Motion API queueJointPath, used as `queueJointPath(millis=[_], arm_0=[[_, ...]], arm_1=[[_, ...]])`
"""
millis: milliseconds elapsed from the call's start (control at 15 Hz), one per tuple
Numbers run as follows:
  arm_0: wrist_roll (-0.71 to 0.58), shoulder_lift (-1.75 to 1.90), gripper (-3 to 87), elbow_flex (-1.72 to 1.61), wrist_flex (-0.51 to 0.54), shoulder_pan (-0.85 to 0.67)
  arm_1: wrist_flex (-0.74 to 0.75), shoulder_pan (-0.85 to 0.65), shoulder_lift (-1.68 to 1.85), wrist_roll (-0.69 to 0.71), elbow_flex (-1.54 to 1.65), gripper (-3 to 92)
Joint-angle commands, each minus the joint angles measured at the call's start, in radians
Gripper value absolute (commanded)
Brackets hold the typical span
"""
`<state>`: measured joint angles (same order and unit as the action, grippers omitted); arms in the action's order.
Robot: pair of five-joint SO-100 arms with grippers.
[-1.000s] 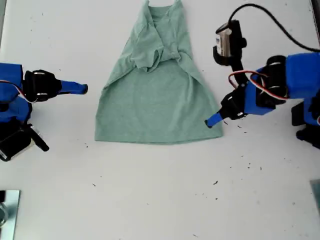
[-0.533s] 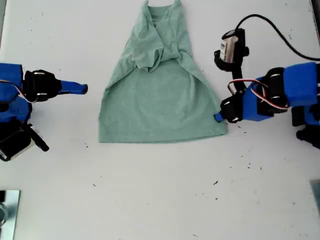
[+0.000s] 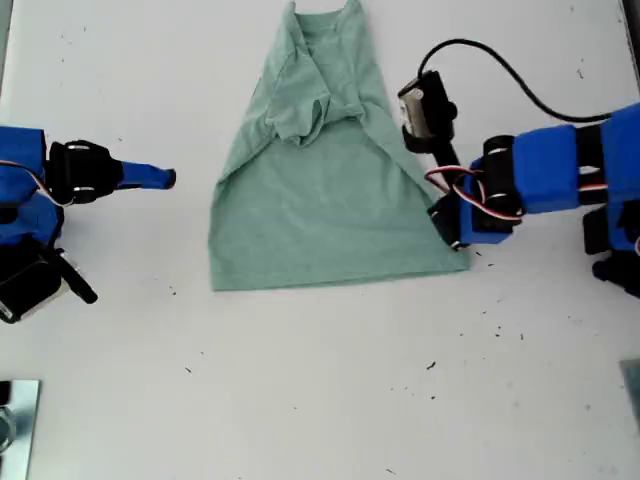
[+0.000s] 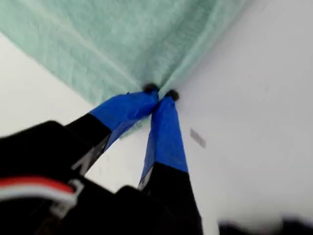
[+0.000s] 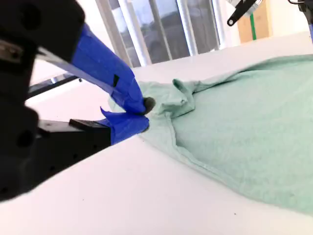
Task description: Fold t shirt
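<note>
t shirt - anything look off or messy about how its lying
Yes. The t shirt is not flat: its upper part is bunched, one sleeve crumpled inward near the collar in the exterior view. My first gripper pinches its hem corner.

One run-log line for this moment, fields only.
stage: corner grasp | first tool: shut on t shirt hem corner, exterior view's right | second tool: apart from shirt, exterior view's left | sleeves: folded in
</note>
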<state>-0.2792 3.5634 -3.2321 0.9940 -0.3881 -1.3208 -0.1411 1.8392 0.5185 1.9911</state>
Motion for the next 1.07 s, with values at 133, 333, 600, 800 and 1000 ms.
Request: queueJointPath(millis=[133,333,600,800,1000], arm_0=[[-0.008,0.014,-0.2,-0.011,0.009,0.008],[-0.008,0.015,-0.2,-0.012,0.009,0.011],[-0.008,0.015,-0.2,-0.012,0.009,0.009],[-0.008,0.017,-0.2,-0.012,0.009,0.012],[-0.008,0.018,-0.2,-0.012,0.011,0.015]], arm_1=[[-0.417,-0.003,0.035,0.078,-0.646,-1.1],[-0.242,0.029,-0.150,0.051,-0.692,-1.1],[0.175,0.046,-0.414,-0.031,-0.640,5.1],[0.189,0.064,-0.549,-0.037,-0.661,28.5],[-0.123,0.069,-0.230,0.043,-0.845,27.2]])
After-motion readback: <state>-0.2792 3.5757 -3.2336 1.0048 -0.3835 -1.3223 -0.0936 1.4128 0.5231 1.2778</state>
